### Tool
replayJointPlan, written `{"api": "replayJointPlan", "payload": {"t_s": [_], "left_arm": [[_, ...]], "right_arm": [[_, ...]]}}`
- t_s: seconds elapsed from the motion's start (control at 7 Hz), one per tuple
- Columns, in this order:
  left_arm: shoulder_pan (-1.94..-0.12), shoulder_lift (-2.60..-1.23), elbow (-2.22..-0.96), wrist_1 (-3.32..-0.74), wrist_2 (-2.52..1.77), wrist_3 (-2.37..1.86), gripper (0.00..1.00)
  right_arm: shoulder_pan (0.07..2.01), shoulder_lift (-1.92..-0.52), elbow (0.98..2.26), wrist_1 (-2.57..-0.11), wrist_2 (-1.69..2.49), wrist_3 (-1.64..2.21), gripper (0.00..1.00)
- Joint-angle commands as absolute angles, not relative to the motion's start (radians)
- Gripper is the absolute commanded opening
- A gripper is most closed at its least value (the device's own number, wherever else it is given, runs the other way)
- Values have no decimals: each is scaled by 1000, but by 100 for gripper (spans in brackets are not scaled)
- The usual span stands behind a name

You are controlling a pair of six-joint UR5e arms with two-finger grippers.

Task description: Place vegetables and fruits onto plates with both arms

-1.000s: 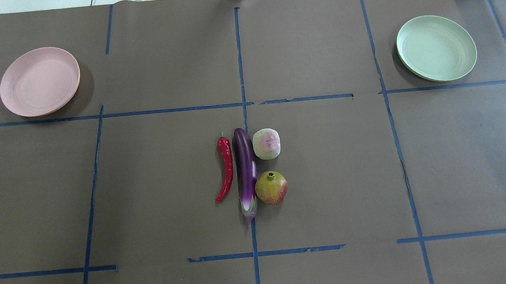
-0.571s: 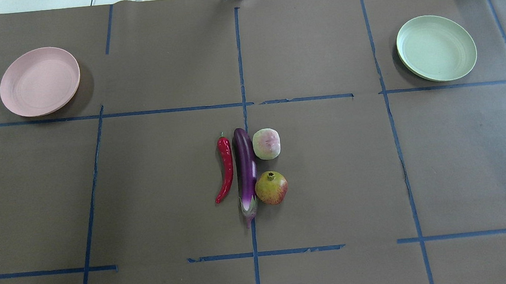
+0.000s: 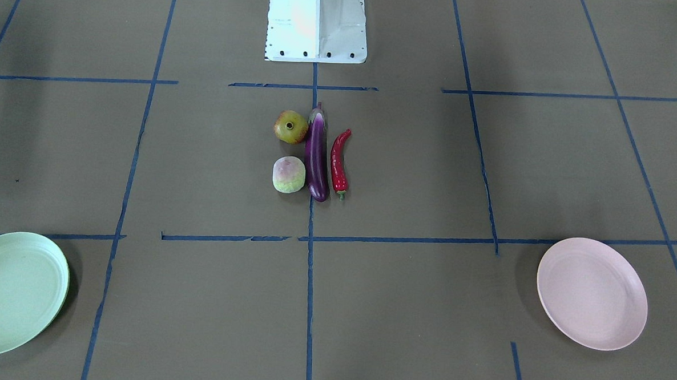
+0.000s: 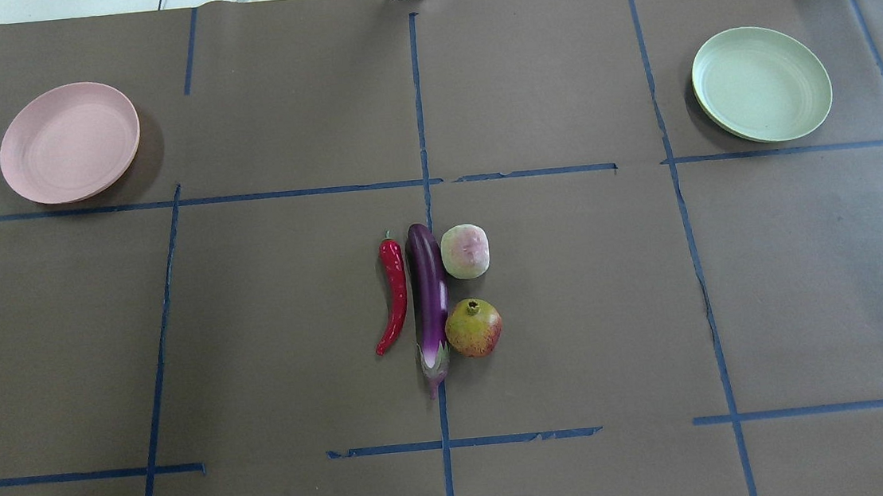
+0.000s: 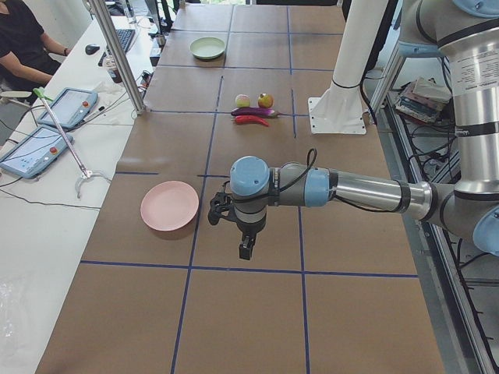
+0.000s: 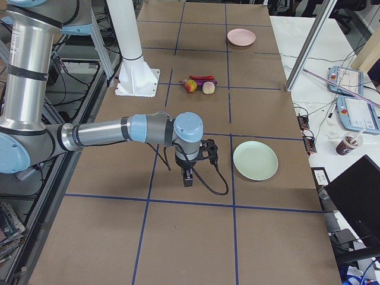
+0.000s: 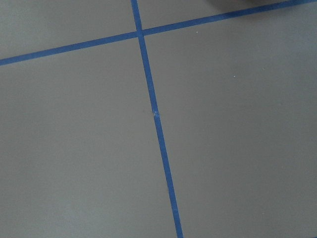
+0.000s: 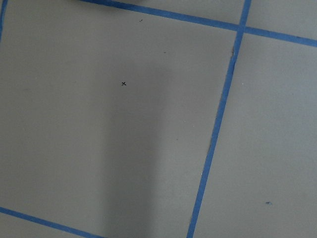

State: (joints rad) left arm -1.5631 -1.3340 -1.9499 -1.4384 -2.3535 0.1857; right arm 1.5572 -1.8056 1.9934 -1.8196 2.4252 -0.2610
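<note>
Eggplant mid-bench, cap toward the robot edge. Chili just left. Pomegranate, then pale fruit just right. Left gripper hangs over the left end, right gripper over the right; can't tell whether either is apart or together. Pink plate far-left corner, green plate far-right.

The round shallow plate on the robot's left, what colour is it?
Pale pink plate, clearest in the overhead view.
</note>
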Motion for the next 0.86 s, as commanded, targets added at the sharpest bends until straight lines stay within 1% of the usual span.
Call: {"api": "replayJointPlan", "payload": {"t_s": [0.0, 0.14, 0.43, 0.57, 0.71], "left_arm": [[-1563, -1332, -1962, -1439, -2355, 184, 100], [-1563, -1331, -1960, -1437, -2355, 186, 100], [-1563, -1330, -1965, -1437, -2355, 186, 100], [-1563, -1328, -1964, -1437, -2355, 186, 100], [-1563, -1327, -1963, -1437, -2355, 186, 100]], "right_arm": [[1516, -1802, 1997, -1748, 2442, -209, 100], [1481, -1802, 2011, -1670, 2441, -75, 100], [1279, -1787, 2051, -1457, 2427, 444, 100], [1209, -1775, 2052, -1356, 2404, 667, 99], [1121, -1713, 2066, -1330, 2361, 859, 99]]}}
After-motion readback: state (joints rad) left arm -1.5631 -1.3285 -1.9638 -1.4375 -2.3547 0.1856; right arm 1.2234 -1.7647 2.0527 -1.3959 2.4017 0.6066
